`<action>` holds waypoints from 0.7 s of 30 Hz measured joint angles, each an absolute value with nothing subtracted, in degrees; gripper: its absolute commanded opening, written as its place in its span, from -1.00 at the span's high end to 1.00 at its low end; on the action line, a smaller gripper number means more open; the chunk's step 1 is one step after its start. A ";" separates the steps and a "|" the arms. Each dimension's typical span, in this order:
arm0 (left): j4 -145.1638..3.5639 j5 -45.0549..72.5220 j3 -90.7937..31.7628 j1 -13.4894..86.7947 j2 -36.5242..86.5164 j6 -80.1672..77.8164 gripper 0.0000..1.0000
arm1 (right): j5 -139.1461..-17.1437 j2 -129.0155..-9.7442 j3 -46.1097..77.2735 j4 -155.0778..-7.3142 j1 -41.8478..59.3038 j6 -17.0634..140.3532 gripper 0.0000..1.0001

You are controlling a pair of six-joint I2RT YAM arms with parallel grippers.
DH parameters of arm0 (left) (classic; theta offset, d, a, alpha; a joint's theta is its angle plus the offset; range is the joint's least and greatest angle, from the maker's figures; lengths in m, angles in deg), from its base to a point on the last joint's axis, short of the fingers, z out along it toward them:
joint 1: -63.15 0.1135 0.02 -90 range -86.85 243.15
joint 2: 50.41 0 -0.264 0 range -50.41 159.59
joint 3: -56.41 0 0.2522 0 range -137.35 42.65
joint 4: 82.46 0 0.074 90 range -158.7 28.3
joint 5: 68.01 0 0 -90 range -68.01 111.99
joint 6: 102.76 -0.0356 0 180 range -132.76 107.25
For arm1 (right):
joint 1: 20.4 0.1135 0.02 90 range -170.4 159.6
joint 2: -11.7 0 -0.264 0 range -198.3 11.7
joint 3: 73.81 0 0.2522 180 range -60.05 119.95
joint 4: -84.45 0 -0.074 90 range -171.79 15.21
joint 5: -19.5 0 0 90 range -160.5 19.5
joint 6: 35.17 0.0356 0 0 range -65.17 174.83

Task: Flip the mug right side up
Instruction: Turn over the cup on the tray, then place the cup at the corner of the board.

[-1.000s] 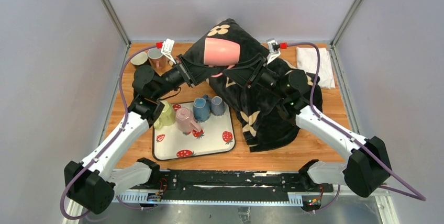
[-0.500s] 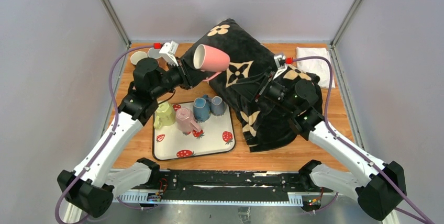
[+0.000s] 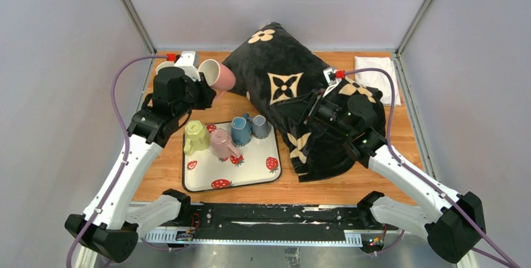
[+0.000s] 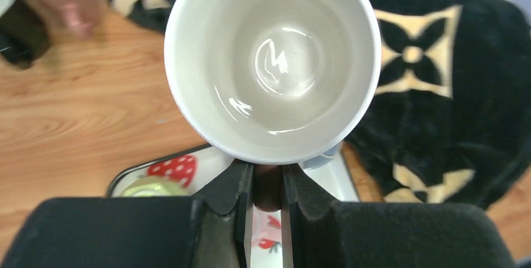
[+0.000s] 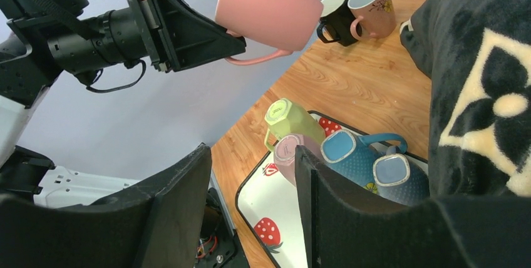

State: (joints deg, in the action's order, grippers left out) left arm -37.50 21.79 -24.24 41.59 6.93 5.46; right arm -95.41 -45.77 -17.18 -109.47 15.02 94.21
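mug: pink, white inside | tray: strawberry print | blanket: black, beige flowers

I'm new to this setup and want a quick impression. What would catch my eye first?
A pink mug held aloft by the left hand at the far left. Then the big black flower-print blanket heaped centre-right, and the strawberry tray of four small mugs at front left.

Mugs on tray, L of blanket
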 measured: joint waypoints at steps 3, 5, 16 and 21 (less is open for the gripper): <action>-34.39 24.72 -24.94 45.28 7.61 4.59 1.00 | -95.41 -45.88 -17.18 -108.90 15.02 94.21 -0.12; -33.30 26.22 -24.96 48.19 8.61 4.41 1.00 | -95.39 -45.88 -17.18 -108.40 15.02 94.16 -0.12; -31.55 33.55 -28.52 52.23 25.34 5.62 1.00 | -93.20 -43.00 -17.16 -99.44 15.04 90.42 -0.12; -31.07 37.83 -33.77 52.26 33.44 6.88 1.00 | -91.65 -39.74 -17.16 -94.37 15.04 87.17 -0.12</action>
State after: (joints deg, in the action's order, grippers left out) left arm -31.07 37.83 -33.77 52.26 33.44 6.88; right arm -91.65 -39.74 -17.16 -94.37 15.04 87.17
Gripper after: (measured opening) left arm 0.192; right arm 0.560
